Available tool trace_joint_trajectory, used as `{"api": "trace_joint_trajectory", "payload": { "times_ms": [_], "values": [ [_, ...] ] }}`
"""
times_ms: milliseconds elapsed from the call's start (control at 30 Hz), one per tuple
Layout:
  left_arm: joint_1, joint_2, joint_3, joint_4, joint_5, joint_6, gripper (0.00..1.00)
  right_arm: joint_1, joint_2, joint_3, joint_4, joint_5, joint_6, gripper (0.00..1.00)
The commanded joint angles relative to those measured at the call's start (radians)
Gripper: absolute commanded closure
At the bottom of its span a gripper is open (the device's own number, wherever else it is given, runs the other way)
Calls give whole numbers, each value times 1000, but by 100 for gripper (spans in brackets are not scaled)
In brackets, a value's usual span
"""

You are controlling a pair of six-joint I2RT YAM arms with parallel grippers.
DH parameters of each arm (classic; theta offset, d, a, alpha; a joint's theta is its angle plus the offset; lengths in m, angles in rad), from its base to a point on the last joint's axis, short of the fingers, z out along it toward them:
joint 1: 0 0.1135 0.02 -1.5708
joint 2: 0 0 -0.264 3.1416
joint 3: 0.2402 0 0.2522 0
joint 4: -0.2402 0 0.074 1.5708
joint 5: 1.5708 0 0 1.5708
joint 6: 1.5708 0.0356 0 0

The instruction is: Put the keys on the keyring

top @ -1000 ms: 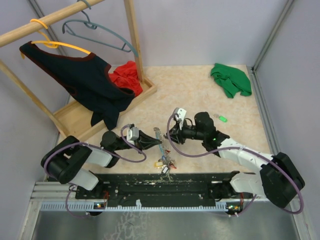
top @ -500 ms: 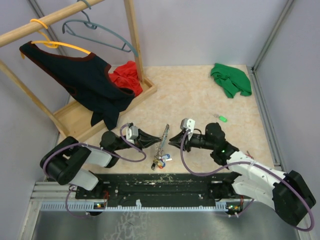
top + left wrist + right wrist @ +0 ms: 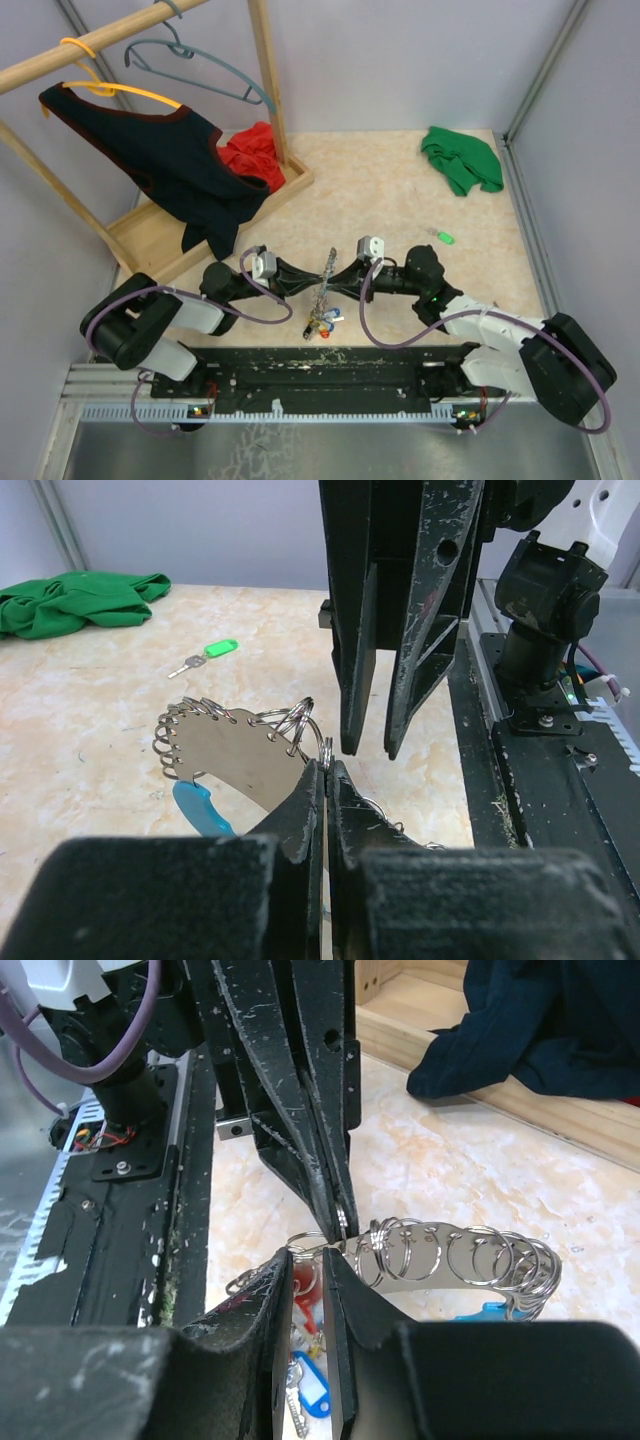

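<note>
Left gripper (image 3: pixel 326 765): mine, clamped fully closed, pinching one wire loop of the keyring (image 3: pixel 450 1255) at my fingertips.
Right gripper (image 3: pixel 308 1260): jaws a narrow gap apart, tips meeting the left gripper's tips right at the keyring's pinched loop. I see nothing clamped between them.
Keyring: held up on edge between my two grippers, its row of silvery loops arching away from the pinched spot.
Light-blue segment (image 3: pixel 200 810): on the keyring's underside.
Key tags (image 3: pixel 322 320): bunched at the keyring's near end, toward my bases.
Green key (image 3: pixel 444 238): flat on the table (image 3: pixel 400 200), well apart from the keyring, on its right-arm side and farther back. Not threaded on.
Green cloth (image 3: pixel 460 158): far behind the keyring, beyond the green key.
</note>
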Motion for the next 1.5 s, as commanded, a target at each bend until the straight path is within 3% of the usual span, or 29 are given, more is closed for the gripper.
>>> {"api": "trace_joint_trajectory", "payload": {
  "times_ms": [0,400,967,1300,1467],
  "values": [
    [-7,-15,2,168,9,-12,100,8,22,-1,134,24,22,82],
    [-7,-13,-2,184,14,-16,100,8,13,-35,135,143,11,80],
    [-16,4,10,200,34,-27,100,9,95,2,226,4,21,80],
    [-21,10,10,207,56,-35,100,8,111,15,252,-3,24,89],
    [-21,6,7,204,65,-31,98,8,93,28,203,6,3,100]
  ]
}}
